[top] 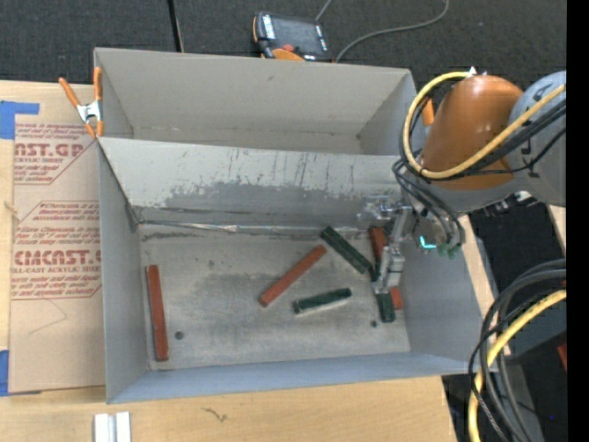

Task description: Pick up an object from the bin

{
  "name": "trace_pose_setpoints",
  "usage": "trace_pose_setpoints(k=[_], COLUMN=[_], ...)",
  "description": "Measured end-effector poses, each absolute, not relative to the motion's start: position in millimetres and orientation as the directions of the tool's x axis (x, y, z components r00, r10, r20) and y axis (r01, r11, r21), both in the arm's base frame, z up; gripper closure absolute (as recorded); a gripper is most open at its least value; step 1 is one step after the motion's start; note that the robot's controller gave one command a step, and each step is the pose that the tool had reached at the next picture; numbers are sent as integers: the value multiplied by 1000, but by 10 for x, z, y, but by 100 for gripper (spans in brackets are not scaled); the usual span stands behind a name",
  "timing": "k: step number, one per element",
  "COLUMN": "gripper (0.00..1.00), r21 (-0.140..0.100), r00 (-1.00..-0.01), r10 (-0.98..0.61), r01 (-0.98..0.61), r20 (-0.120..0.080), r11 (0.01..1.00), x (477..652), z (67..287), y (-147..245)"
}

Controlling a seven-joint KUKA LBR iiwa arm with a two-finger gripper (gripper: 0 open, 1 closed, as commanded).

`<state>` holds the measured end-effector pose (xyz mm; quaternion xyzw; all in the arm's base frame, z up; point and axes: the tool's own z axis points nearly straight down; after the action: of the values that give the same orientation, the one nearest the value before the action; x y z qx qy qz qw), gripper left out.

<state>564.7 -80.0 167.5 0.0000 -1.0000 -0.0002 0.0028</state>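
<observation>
While the arm (549, 145) is reaching in from the right with its orange cover (471, 132) sitting above the rim, you're seeing the claw (390, 279) hanging low over the right end of the bin (276, 109) floor, near the right wall. You're not getting a clean read on the claw. I can't tell whether it's apart or together.

What's lying nearest to it:
- A dark green stick (348, 250) is lying tilted just left of the claw, with its lower end running in under it.
- A red stick (377, 240) is lying right behind that one, partly hidden by the claw's body.
- Two stick ends are showing just below the claw, a dark green one and, at its right, the end of the red one. Whether they're touching the claw, I can't tell.

So you're looking at the claw sitting over the spot where the tilted green stick and the other green one are meeting, on the right side of the floor.

Further left, another dark green stick (322, 300) is lying nearly level. An orange-brown stick (292, 276) is slanting just above it, close by but apart. Well away from everything else, a red-brown stick (157, 313) is lying along the left wall.
</observation>
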Motion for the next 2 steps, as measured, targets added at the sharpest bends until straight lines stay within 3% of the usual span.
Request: trace_pose_setpoints(k=[1,2], gripper=[0,0], r21=[2,2], r00=[-962,-854], r10=[274,520], r01=[274,520], r20=[-3,-4], r11=[962,854], x=[5814,5850], z=[693,1006], y=[-756,-792])
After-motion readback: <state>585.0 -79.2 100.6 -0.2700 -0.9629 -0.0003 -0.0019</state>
